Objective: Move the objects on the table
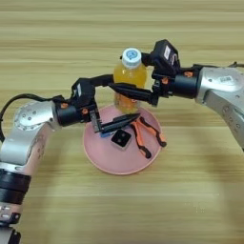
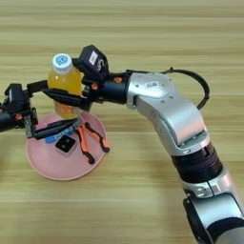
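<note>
A small clear bottle of orange drink (image 1: 131, 72) with a white cap (image 1: 132, 57) is upright at the far rim of a pink plate (image 1: 102, 159). My right gripper (image 1: 126, 80) reaches in from the right and is shut on the bottle, one black finger (image 1: 131, 91) crossing its front. My left gripper (image 1: 120, 100) comes from the left and is open wide. Its upper finger (image 1: 102, 79) is by the bottle's left side and its lower finger (image 1: 119, 123) lies over the plate. The orange-and-black pliers (image 1: 145, 136) lie on the plate's right half.
A small black square block (image 1: 121, 138) sits on the plate beside the pliers, with a bit of blue (image 1: 103, 135) next to it. The wooden table (image 1: 190, 200) stretches all around. The right arm's silver forearm (image 2: 167, 109) spans the table to the right.
</note>
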Robot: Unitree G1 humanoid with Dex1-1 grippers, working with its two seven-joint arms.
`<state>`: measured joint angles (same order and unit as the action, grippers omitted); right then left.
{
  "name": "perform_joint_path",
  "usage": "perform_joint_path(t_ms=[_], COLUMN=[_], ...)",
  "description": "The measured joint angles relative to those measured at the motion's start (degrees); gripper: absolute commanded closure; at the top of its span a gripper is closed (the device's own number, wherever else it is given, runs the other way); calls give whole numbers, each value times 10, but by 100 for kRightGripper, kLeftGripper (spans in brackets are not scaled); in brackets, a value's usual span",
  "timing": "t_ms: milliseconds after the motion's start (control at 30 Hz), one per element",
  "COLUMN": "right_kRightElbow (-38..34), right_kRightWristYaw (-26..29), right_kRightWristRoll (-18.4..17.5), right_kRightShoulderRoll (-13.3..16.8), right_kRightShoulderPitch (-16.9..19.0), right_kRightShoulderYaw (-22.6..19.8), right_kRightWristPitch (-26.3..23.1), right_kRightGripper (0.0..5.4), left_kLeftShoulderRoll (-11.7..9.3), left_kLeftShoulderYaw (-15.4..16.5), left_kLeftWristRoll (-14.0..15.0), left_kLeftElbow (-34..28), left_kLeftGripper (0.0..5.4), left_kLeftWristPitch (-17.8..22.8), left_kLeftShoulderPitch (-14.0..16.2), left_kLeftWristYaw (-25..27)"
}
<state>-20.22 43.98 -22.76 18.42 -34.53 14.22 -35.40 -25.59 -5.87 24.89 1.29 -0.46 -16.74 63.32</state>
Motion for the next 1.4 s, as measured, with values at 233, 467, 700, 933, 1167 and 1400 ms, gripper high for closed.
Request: perform_joint_path(t_ms=[233,467,700,933,1167,1400], right_kRightElbow=[-1,-1,2,5,18,23], right_kRightWristYaw=[0,1,0,0,-8,-10], right_kRightWristRoll=[2,3,5,6,6,6], right_kRightShoulderRoll=[-4,-7,-12,-12,-23,-27], right_kRightShoulderPitch=[0,14,20,22,22,23], right_kRightShoulderYaw=[8,21,28,31,31,23], right_kRightWristPitch=[0,0,2,10,12,31], right_kRightGripper=[187,187,187,187,99,31], left_kLeftShoulderRoll=[0,0,0,1,1,7], left_kLeftShoulderYaw=[0,0,0,0,0,7], left_kLeftWristRoll=[-3,-9,-17,-20,-20,-20], left_kLeftElbow=[4,4,5,7,13,28], left_kLeftGripper=[93,174,202,202,202,202], left_kLeftWristPitch=[-1,-4,-4,-5,-5,-8], left_kLeftShoulderPitch=[0,0,2,3,3,3], left_kLeftWristYaw=[-1,-1,-1,-1,-1,-5])
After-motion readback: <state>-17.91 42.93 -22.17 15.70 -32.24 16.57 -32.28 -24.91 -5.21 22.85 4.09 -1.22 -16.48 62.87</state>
